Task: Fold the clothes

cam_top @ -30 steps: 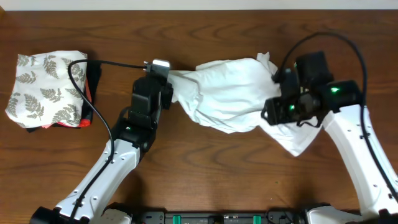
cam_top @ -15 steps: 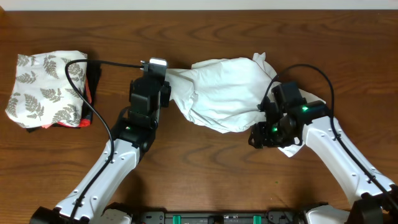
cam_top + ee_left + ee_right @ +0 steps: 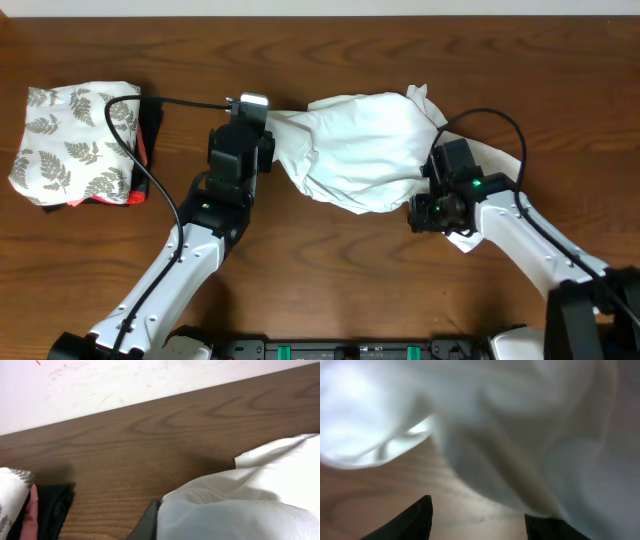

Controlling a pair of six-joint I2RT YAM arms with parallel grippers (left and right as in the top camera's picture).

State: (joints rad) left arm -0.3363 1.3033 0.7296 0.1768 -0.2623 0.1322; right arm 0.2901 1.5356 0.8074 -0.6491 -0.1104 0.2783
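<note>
White shirt bunched in a heap mid-table, no fold made yet. Left gripper clamped on its left end; right gripper half open, empty, at its right edge.

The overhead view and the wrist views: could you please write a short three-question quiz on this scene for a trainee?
1. True or false: the white T-shirt lies neatly folded.
2. The left gripper is: A. open above bare wood; B. shut on the T-shirt's end; C. out of view.
3. What pattern marks the folded cloth at far left?
Key: 1 false, it is bunched up; 2 B; 3 grey fern leaves.
</note>
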